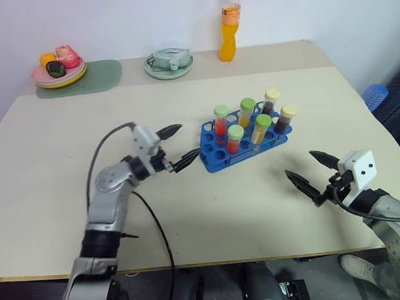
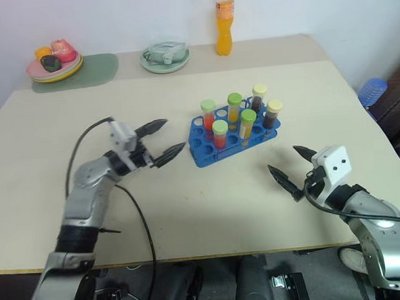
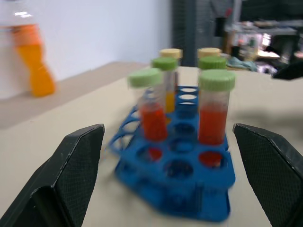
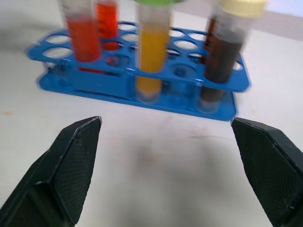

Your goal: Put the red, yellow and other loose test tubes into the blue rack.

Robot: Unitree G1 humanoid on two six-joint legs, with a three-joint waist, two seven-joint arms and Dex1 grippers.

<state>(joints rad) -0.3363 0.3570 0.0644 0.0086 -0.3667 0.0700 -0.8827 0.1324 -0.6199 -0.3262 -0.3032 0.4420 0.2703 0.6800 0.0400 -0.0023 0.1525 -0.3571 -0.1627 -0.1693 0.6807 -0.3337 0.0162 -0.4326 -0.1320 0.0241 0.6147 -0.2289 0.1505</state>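
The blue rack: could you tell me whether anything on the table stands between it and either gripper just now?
Nothing visible does. The left gripper is open just beside the blue rack, and the right gripper is open across bare table from it. Six capped tubes stand in the rack.

The left gripper (image 1: 175,149) sits left of centre with fingers spread wide, empty, while the right gripper (image 1: 311,172), at lower right, is likewise spread and empty.
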